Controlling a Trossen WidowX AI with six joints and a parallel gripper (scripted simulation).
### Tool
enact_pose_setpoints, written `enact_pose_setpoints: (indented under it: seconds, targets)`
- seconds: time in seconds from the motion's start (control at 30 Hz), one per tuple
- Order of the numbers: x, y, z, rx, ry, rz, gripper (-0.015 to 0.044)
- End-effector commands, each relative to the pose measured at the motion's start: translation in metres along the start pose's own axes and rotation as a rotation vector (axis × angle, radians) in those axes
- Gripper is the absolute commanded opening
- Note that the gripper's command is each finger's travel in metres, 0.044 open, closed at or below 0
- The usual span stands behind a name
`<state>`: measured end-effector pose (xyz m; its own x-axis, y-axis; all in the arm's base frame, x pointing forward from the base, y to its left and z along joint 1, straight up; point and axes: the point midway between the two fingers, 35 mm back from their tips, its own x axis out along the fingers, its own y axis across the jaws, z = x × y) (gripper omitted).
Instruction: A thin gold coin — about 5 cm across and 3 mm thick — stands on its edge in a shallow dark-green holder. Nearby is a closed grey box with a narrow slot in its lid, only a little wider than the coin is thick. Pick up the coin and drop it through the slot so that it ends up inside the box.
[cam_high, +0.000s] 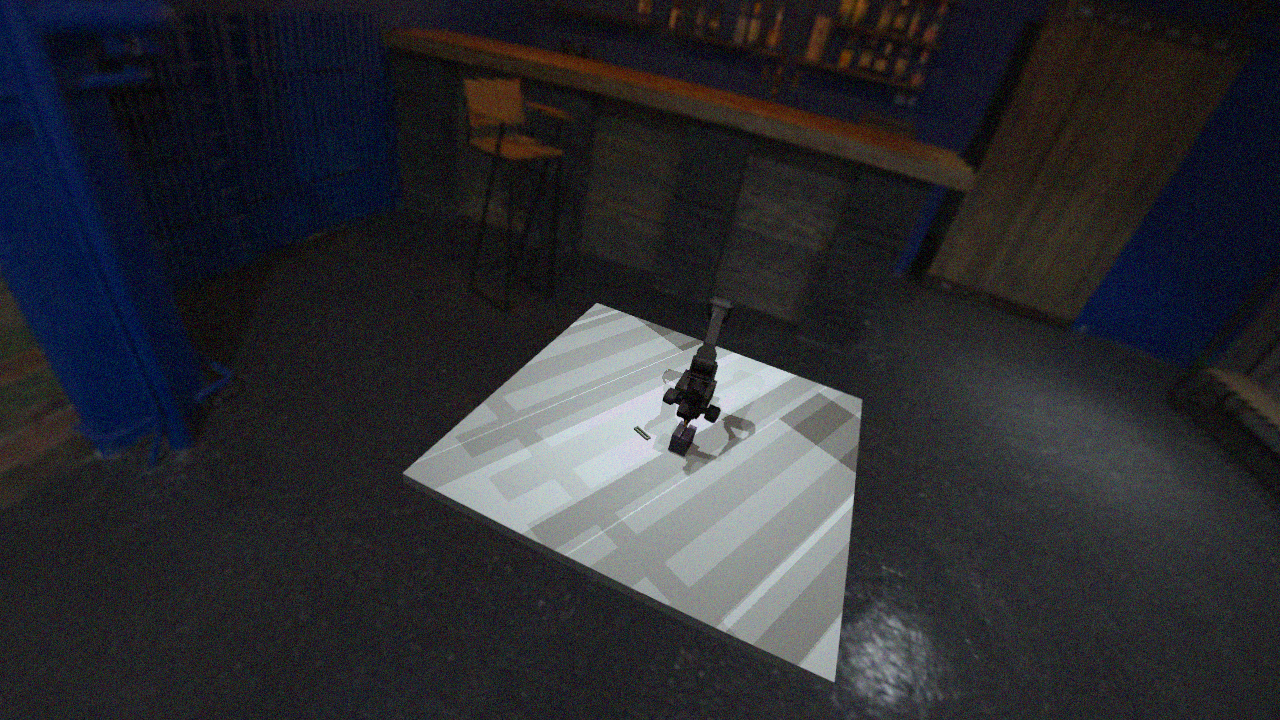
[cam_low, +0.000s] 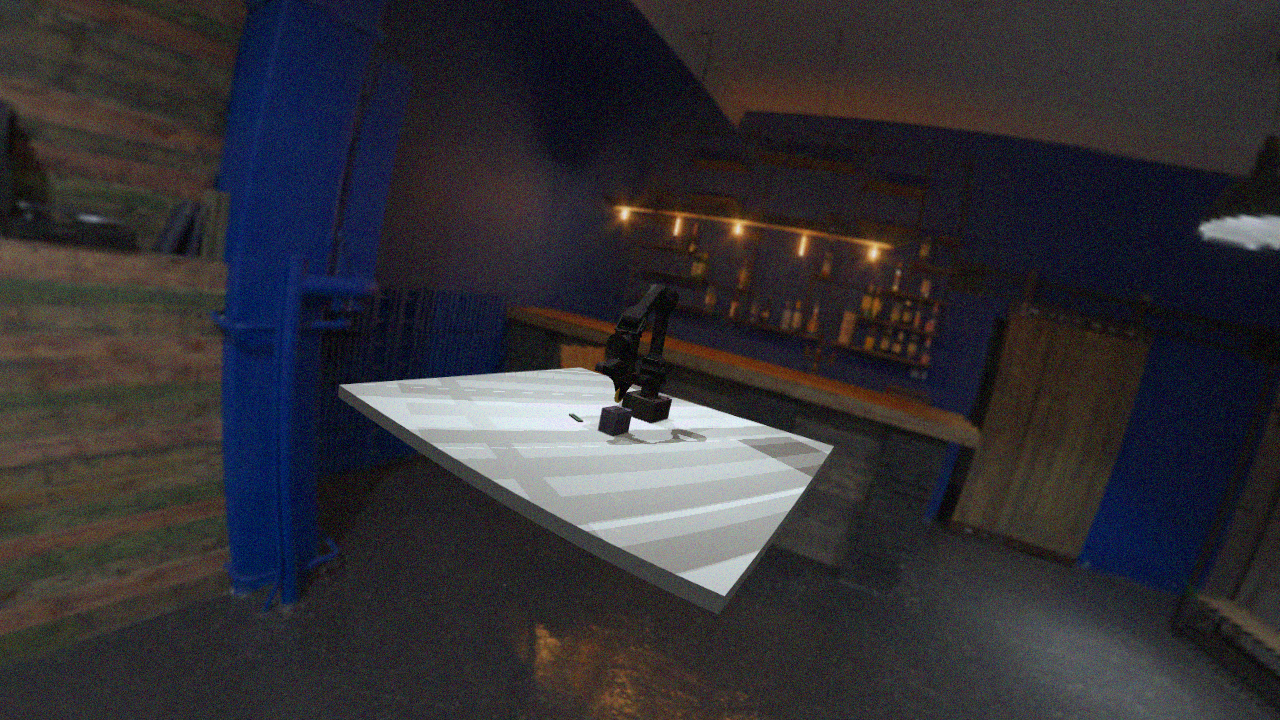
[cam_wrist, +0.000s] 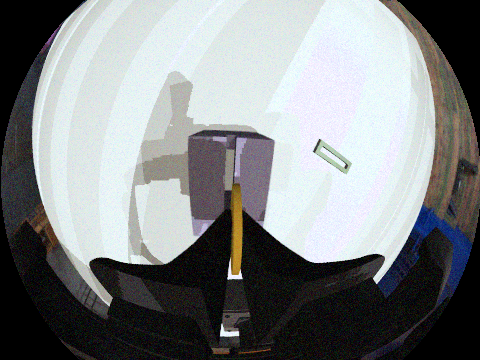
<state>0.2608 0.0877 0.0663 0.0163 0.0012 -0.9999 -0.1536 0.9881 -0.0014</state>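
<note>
jaws hide the coin (cam_wrist: 236, 227) base (edge-on above the box (cam_wrist: 231, 182) slot).

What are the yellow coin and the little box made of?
The thin gold-yellow coin, pinched edge-on between the black fingers, looks like metal by its colour, though its surface reads flat and dull. The small grey-purple slotted box looks matte, perhaps plastic; I can't be sure.

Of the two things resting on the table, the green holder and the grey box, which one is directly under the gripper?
The grey box: the gripper, shut on the coin, sits over its slot. The green holder lies empty, off to one side.
</note>
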Motion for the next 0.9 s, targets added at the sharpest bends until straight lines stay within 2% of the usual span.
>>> enact_pose_setpoints:
  seconds: [0.0, 0.87]
  targets:
    - [0.0001, -0.0007, 0.0006, -0.001, 0.001, 0.001, 0.0]
    - [0.0015, 0.002, -0.0001, 0.0, 0.001, 0.001, 0.0]
